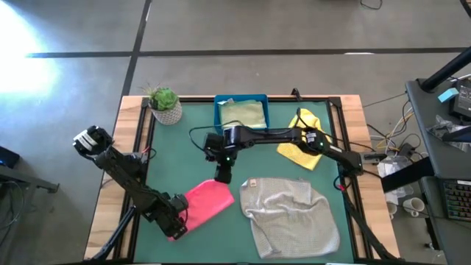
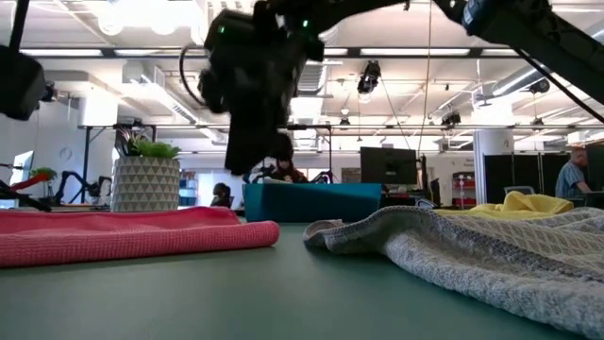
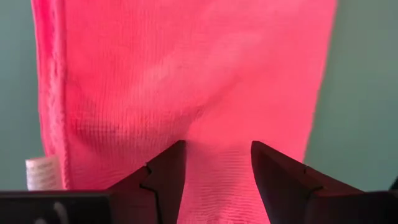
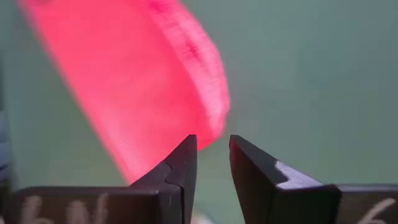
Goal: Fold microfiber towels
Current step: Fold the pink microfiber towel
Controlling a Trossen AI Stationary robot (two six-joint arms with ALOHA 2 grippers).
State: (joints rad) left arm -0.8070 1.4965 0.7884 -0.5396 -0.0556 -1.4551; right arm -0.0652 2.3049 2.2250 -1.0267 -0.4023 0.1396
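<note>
While your left gripper (image 1: 176,230) sits with fingers apart over the folded pink towel (image 1: 206,203) and your right gripper (image 1: 223,175) hangs empty, fingers slightly apart, the grey towel (image 1: 291,215) and yellow towel (image 1: 303,140) still lie unfolded.

Right arm hides part of the blue tray (image 1: 219,112); the pink towel (image 3: 186,93) overruns the left wrist view

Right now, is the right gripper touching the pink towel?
Apart. The low view shows the right gripper hanging clear above the pink towel, with background visible between them.
</note>
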